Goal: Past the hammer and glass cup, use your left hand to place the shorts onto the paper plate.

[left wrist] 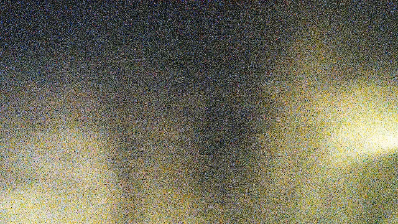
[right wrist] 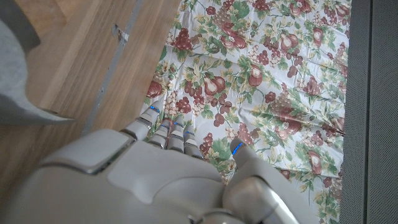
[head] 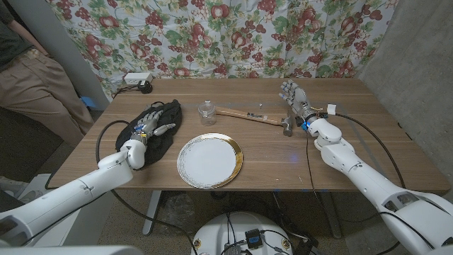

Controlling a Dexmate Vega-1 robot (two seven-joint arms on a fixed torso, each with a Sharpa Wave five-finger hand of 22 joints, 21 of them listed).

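Wooden table (head: 283, 159) is carrying shorts (head: 157, 138) left of plate (head: 209, 160); left hand (head: 150, 129) is resting on them, fingers spread, not yet gripping; fabric is looking soft, light, floppy; judging a bunched central fold is best to pinch; right hand (head: 295, 95) is standing open.

You are working in a makeshift test or lab space, not a lived-in room. The wooden table (head: 283, 152) stands against a hung fruit-and-flower printed cloth (head: 233, 35) that serves as a backdrop, with grey panel walls (head: 417, 64) at the right side. A white power strip (head: 138, 79) lies at the table's far left corner, and black cables (head: 106, 138) trail across the tabletop. A person (head: 32, 78) stands at the left edge beside the table.
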